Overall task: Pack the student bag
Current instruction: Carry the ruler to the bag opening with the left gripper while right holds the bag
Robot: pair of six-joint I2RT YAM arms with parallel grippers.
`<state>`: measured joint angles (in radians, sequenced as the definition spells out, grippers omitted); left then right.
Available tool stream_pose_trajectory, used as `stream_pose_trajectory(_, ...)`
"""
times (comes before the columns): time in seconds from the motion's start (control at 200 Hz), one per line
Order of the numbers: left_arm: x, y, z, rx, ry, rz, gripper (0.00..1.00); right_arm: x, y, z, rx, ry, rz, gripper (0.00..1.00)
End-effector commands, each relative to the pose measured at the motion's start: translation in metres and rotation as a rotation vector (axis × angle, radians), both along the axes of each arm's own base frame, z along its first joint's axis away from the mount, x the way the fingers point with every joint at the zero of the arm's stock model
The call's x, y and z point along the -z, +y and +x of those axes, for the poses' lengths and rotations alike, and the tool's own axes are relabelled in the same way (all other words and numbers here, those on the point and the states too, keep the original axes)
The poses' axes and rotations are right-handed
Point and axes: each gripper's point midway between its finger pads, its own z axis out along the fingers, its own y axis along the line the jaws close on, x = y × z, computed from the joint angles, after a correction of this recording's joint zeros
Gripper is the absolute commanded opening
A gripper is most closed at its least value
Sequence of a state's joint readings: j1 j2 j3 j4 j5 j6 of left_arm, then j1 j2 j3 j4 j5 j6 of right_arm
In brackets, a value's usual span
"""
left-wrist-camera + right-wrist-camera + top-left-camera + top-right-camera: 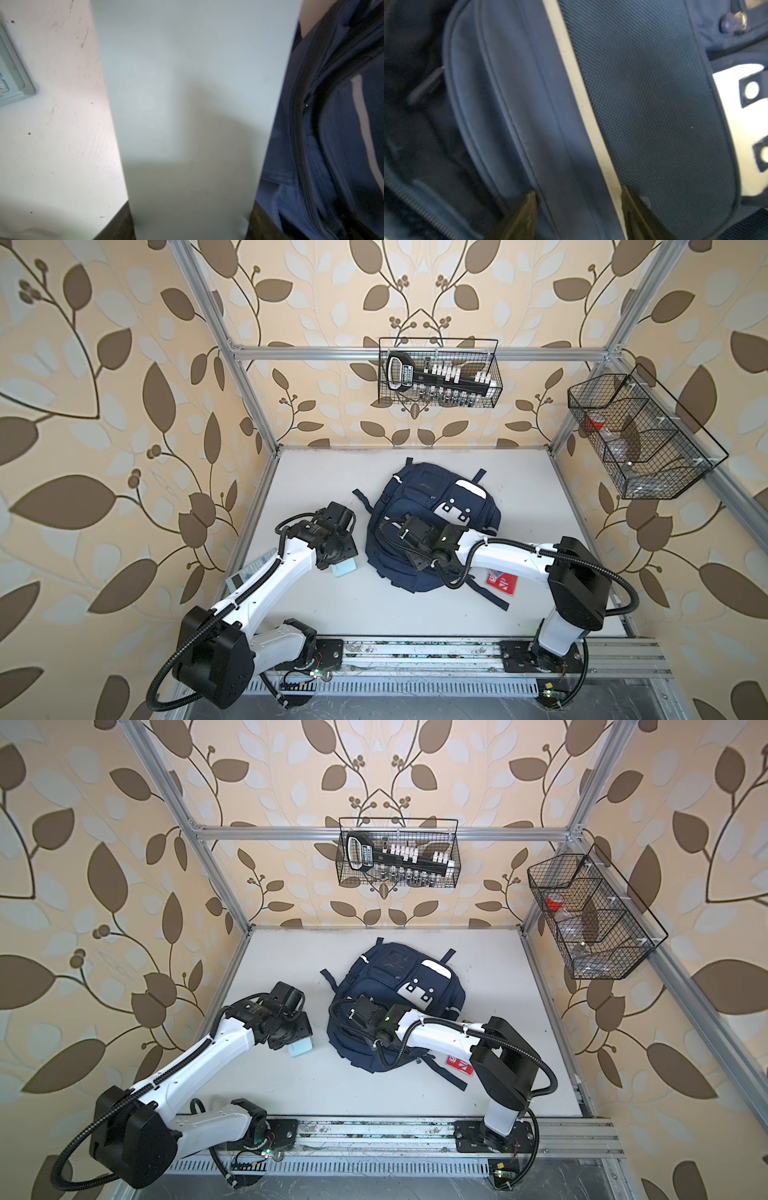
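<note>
The student bag (pixel 432 497) (pixel 399 977), navy with a white patch (pixel 455 508), lies flat mid-table. In the right wrist view my right gripper (pixel 578 195) hangs over the bag (pixel 643 104), open. Its dark fingertips (pixel 532 199) stand wide apart astride a fabric band with a white stripe (pixel 577 89). A pale blue box (pixel 344 569) (pixel 300 1048) sits under my left wrist, left of the bag. In the left wrist view the box (pixel 187 93) fills the space between the fingers of my left gripper (pixel 190 207) and covers their inner sides. Whether they press on it does not show.
A grey calculator (pixel 249 572) (pixel 12 87) lies under the left arm near the table's left edge. A red card (pixel 500 583) (pixel 459 1065) lies by the bag's lower right strap. Two wire baskets (pixel 438 373) (pixel 636 439) hang on the back and right walls.
</note>
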<state>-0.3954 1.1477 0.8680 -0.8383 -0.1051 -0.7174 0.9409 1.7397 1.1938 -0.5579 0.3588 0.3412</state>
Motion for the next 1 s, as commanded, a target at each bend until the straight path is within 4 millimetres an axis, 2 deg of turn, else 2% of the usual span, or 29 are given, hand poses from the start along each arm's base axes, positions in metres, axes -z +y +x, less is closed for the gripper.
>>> stream_pose_trajectory(0.0, -0.024, -0.004, -0.002, 0.060, -0.061, 0.002, 0.00, 0.016, -0.015, 0.010, 0.060, -0.010, -0.044, 0.52)
stream_pose_trajectory(0.045, -0.028, -0.007, -0.002, 0.075, -0.070, -0.005, 0.00, 0.016, -0.018, 0.014, 0.074, -0.008, -0.042, 0.44)
stream_pose_trajectory(0.09, -0.031, -0.011, -0.002, 0.094, -0.077, -0.016, 0.00, 0.013, -0.021, 0.018, 0.085, -0.011, -0.033, 0.30)
stream_pose_trajectory(0.155, -0.034, -0.017, -0.003, 0.125, -0.084, -0.025, 0.00, -0.001, -0.020, 0.025, 0.089, -0.031, -0.008, 0.12)
stream_pose_trajectory(0.22, -0.038, -0.026, -0.002, 0.170, -0.097, -0.034, 0.00, -0.021, -0.017, 0.031, 0.092, -0.051, 0.021, 0.00)
stream_pose_trajectory(0.295, -0.047, -0.044, -0.001, 0.251, -0.129, -0.052, 0.00, -0.051, -0.012, 0.037, 0.096, -0.072, 0.053, 0.00)
stream_pose_trajectory(0.47, -0.079, -0.101, -0.009, 0.489, -0.254, -0.135, 0.00, -0.142, 0.006, 0.050, 0.086, -0.154, 0.193, 0.00)
stream_pose_trajectory(0.56, -0.086, -0.121, -0.016, 0.563, -0.286, -0.174, 0.00, -0.175, 0.012, 0.059, 0.084, -0.176, 0.237, 0.00)
stream_pose_trajectory(0.62, -0.088, -0.136, -0.023, 0.626, -0.294, -0.215, 0.00, -0.184, 0.015, 0.065, 0.083, -0.174, 0.245, 0.00)
stream_pose_trajectory(0.73, -0.084, -0.157, -0.039, 0.749, -0.301, -0.226, 0.00, -0.190, 0.017, 0.077, 0.086, -0.160, 0.265, 0.00)
stream_pose_trajectory(0.845, -0.065, -0.162, -0.050, 0.788, -0.254, -0.220, 0.00, -0.194, 0.015, 0.086, 0.100, -0.132, 0.317, 0.00)
stream_pose_trajectory(0.995, -0.043, -0.163, -0.055, 0.785, -0.189, -0.197, 0.00, -0.196, 0.020, 0.088, 0.085, -0.113, 0.350, 0.00)
